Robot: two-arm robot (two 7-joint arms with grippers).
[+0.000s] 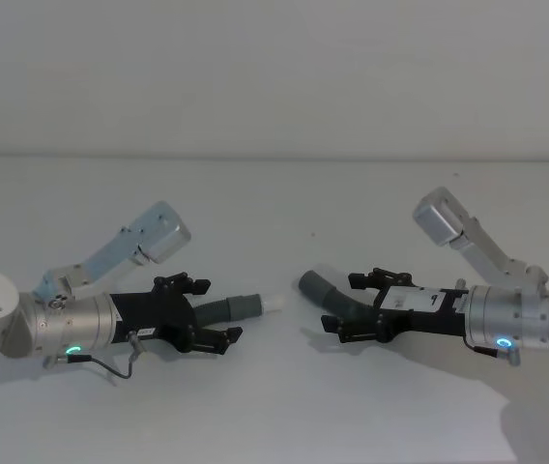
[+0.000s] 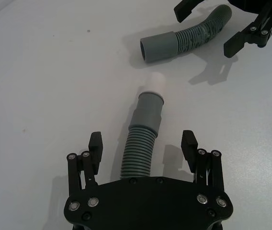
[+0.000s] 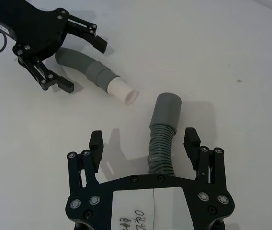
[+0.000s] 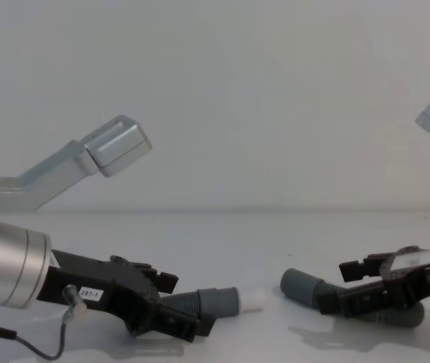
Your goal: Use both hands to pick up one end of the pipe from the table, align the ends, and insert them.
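Head view: table (image 1: 274,406) gap separates plug tip (image 1: 273,303) from socket cuff (image 1: 313,286)

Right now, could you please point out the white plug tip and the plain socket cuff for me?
white plug tip (image 2: 153,81): left wrist view, middle of the white tip's side.
plain socket cuff (image 3: 167,109): right wrist view, smooth grey side wall near its open mouth.

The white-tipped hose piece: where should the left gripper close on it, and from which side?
Close the left gripper on the ribbed section just behind the smooth cuff, coming from the cuffless end as it sits now, open jaws astride the hose. That probably leaves the cuff and white plug free for the other piece's socket.
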